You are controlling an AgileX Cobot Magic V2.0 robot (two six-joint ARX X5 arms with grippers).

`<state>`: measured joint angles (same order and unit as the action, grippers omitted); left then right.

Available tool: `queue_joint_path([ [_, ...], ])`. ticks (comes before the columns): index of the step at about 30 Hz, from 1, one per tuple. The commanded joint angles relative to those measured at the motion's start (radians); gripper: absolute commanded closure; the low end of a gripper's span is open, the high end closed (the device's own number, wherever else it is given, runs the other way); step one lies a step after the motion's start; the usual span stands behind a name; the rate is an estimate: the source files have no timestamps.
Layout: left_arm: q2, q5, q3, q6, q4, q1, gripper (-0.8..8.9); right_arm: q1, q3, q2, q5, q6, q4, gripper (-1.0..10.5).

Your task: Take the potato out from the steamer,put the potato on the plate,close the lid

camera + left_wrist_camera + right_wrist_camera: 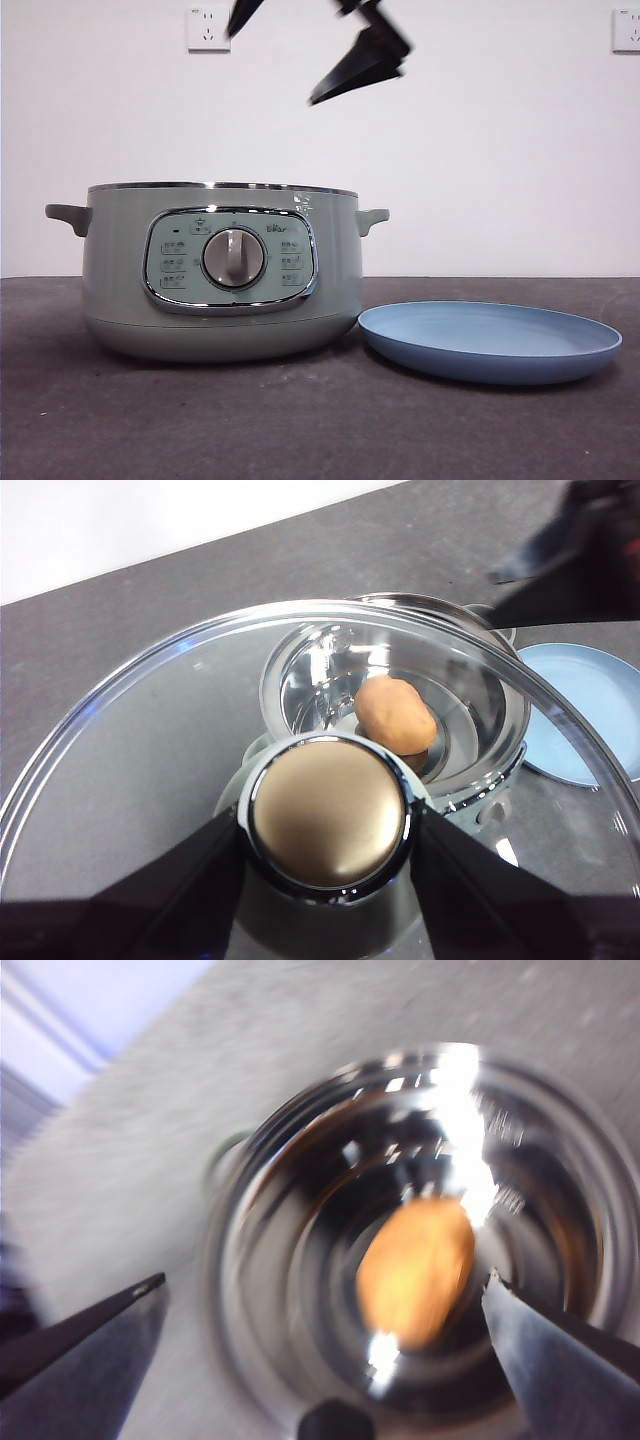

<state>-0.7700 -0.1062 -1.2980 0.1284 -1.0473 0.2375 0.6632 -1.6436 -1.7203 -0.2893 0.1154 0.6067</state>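
The steamer [222, 270] is standing on the dark table [300, 420] with its lid off and its control panel and central dial [234, 258] facing the front camera. The blue plate [490, 342] is lying just beside the steamer's base on the same table and is bare.

The potato [396, 712] is sitting inside the steamer's shiny metal bowl; the front view is not showing it, as the pot wall is hiding the interior. The right wrist view, though blurred, is showing the same potato [415, 1270] in the bowl.

The left gripper [328, 835] is holding the glass lid [150, 750] in the air by its knob [328, 825], one black jaw pressing on each side of the knob. The steamer and the plate are showing through and past the glass.

The right gripper [325, 1305] is hanging above the open steamer with its jaws spread wide, gripping nothing, the potato lying between them in its wrist view. In the front view it [358, 72] is showing well above the pot rim.
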Motion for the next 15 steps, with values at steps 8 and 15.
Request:
queue_joint_path([
  [8,0.06,0.002,-0.021,-0.017,-0.005,-0.003,8.22,0.066,-0.127,-0.25,0.22,-0.047,-0.008,3.5],
  [15,0.06,-0.001,-0.021,-0.016,-0.006,-0.003,8.22,0.076,-0.127,-0.352,0.27,-0.042,-0.075,3.5],
])
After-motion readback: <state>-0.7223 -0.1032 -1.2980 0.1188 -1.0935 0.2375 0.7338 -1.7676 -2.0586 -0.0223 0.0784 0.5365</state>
